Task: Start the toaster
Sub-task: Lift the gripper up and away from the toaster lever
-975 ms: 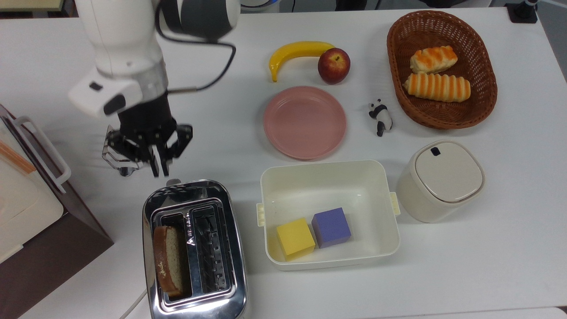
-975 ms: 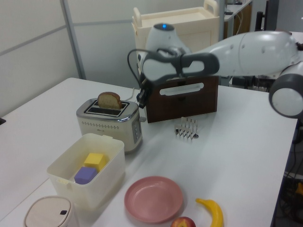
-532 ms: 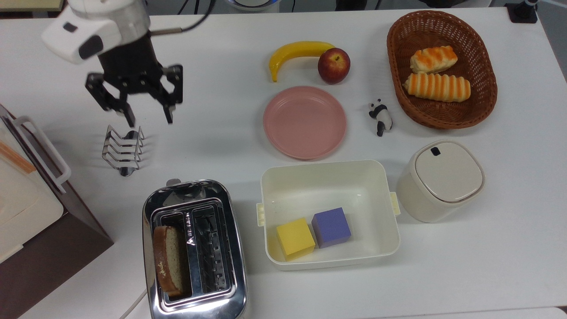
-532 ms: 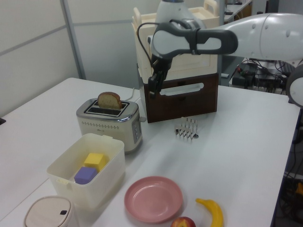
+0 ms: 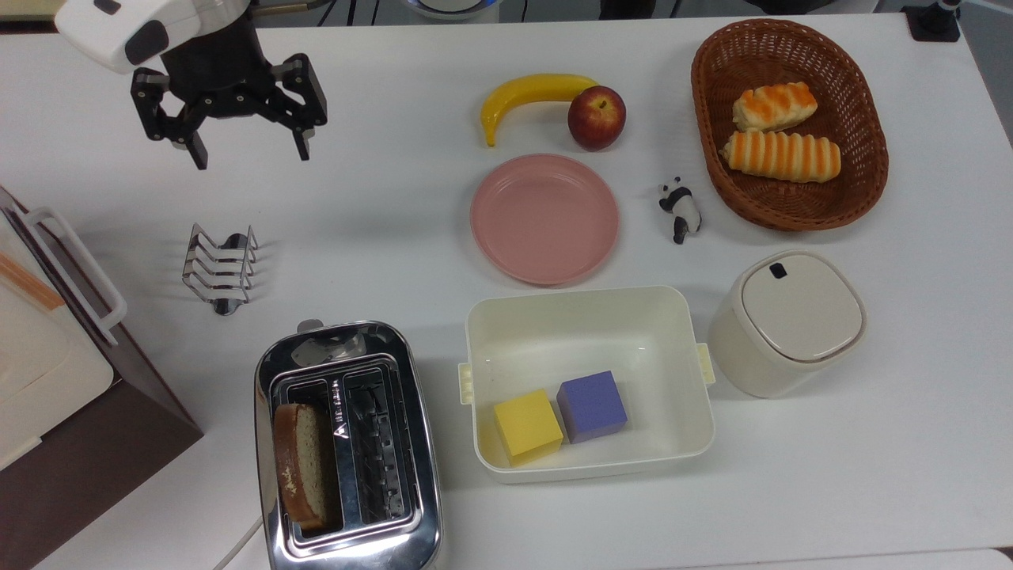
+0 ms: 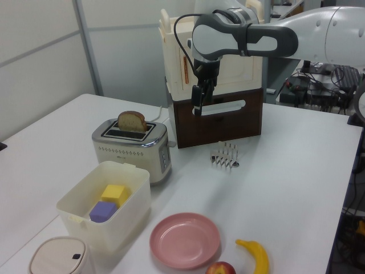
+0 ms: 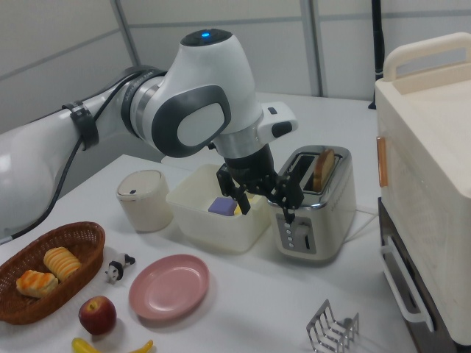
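The gripper hangs above the worktop near the top view's upper left corner, its fingers spread wide with nothing between them. The arm above it is cut off by the top view's upper edge. In the left view the gripper is seen edge-on against the brown-and-cream box appliance, so the gap between the fingers is hard to make out there.

The toaster stands at the top view's lower left, well apart from the gripper, with its near end cut off by the bottom edge. A slice of bread stands in the slot toward the top view's left and sticks up above the chrome top. A small lever knob shows at the toaster's far end. In the right view the gripper hangs in front of the toaster and hides part of its end panel.

A wire toast rack sits between gripper and toaster in the top view. Just beside the toaster, a cream tub holds a yellow block and a purple block touching each other.
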Available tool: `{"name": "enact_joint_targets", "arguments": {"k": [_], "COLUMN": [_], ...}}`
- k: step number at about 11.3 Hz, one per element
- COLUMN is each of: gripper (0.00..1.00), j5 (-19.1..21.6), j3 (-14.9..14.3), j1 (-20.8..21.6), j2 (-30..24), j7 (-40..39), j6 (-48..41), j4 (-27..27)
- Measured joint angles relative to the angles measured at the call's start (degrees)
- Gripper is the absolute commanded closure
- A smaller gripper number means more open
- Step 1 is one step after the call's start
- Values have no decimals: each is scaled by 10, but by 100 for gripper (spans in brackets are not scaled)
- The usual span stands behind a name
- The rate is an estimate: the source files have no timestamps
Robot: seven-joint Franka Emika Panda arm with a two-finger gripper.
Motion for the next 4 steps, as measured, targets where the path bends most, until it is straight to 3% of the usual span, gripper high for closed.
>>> {"name": "enact_joint_targets", "arguments": {"k": [4], "gripper": [0], "j5": [0], "j3": [0], "j1": [0], "j2": [-1], "j7": [2], "j6": [-19], "j4": [0]}}
